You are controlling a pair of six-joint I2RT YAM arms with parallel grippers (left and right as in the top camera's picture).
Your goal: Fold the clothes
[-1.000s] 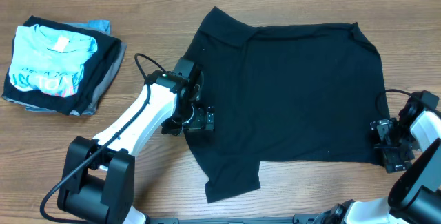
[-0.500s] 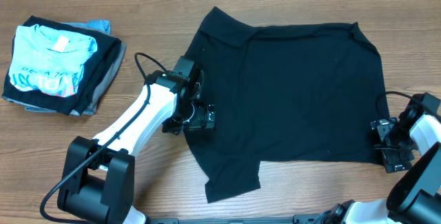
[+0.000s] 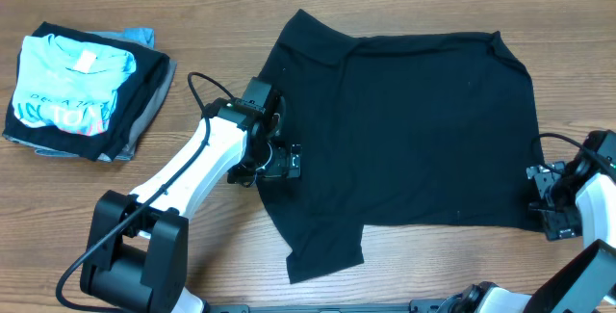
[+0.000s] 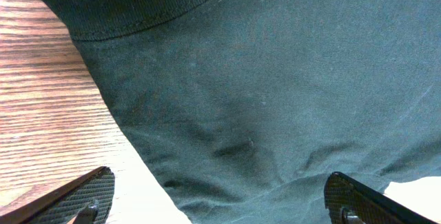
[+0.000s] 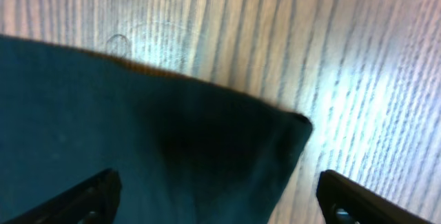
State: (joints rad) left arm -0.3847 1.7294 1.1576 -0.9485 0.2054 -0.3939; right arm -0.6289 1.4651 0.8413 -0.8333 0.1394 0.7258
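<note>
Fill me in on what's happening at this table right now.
Two robot arms are working on a black T-shirt that lies spread out on the wooden table. The left gripper is at the shirt's left edge with its jaws wide open and holds nothing. The right gripper is at the shirt's lower right corner, also open, with the corner lying between its fingers but not pinched. A stack of folded clothes sits at the far left.
</note>
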